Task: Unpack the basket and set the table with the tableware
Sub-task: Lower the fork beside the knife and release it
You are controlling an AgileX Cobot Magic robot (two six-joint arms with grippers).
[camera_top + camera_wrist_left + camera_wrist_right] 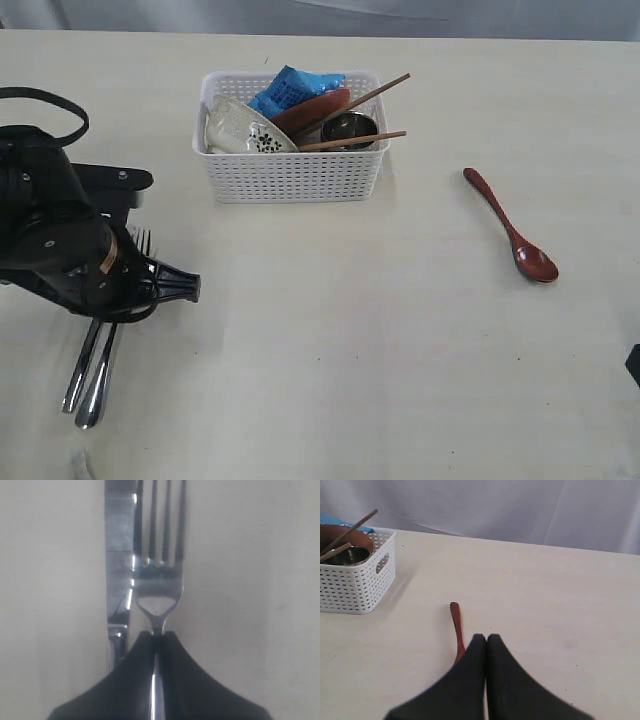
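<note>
The counter (330,330) carries the basket (290,175) at far centre, with the bowl (240,130) and chopsticks (350,140) inside. The spoon (510,228) lies to the right. Near left, my left pincer (159,640) grips the fork (159,587), the knife (119,555) beside it. My right pincer (486,642) is closed and empty.

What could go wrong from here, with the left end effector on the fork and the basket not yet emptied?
1. The left end effector is shut on the fork at its thin neck, close beside the knife; opening or pulling away may knock either askew.
2. The chopsticks lie loose across the basket, poking past its rim; lifting the cup beneath them could flip them out.
</note>
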